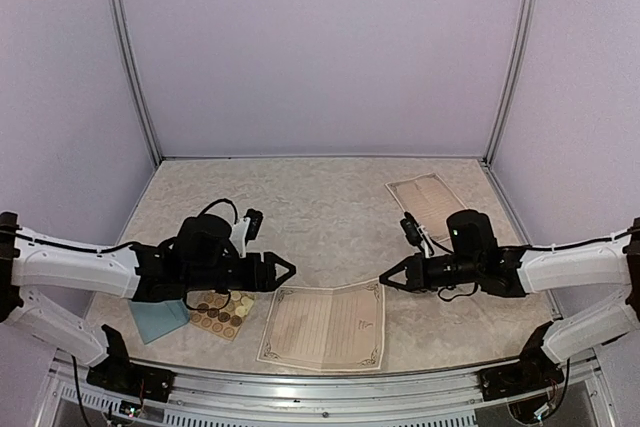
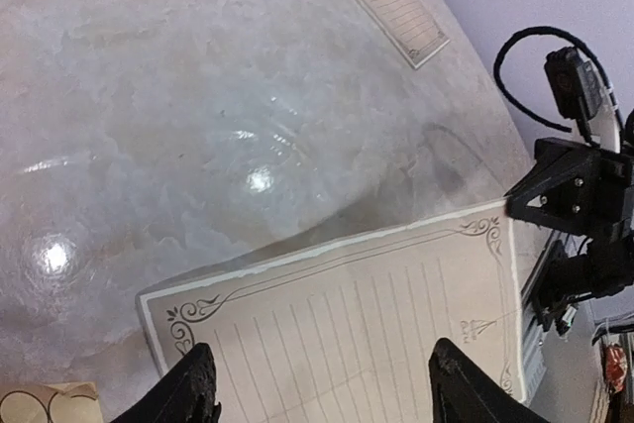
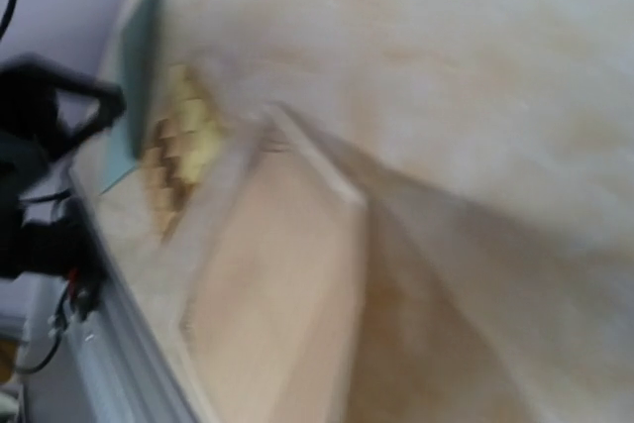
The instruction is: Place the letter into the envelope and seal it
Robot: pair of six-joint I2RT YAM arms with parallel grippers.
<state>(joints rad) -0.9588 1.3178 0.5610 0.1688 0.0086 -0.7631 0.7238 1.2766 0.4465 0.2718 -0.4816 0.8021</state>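
Note:
The letter (image 1: 325, 325), a cream lined sheet with an ornate border and a centre crease, lies near the front edge of the table. In the left wrist view the letter (image 2: 347, 314) fills the lower half, its far edge slightly raised over a shadow. My left gripper (image 1: 285, 270) hovers open at the letter's left side, and its fingertips (image 2: 198, 383) stand wide apart with nothing between them. My right gripper (image 1: 385, 280) is shut, its tip at the letter's far right corner; it pinches the paper. The teal envelope (image 1: 160, 319) lies at the front left under my left arm.
A tan sheet of round stickers (image 1: 222, 314) lies between the envelope and the letter. A second cream sheet (image 1: 428, 199) rests at the back right. The right wrist view is blurred and shows the letter (image 3: 277, 284), stickers (image 3: 183, 146) and envelope (image 3: 139, 76).

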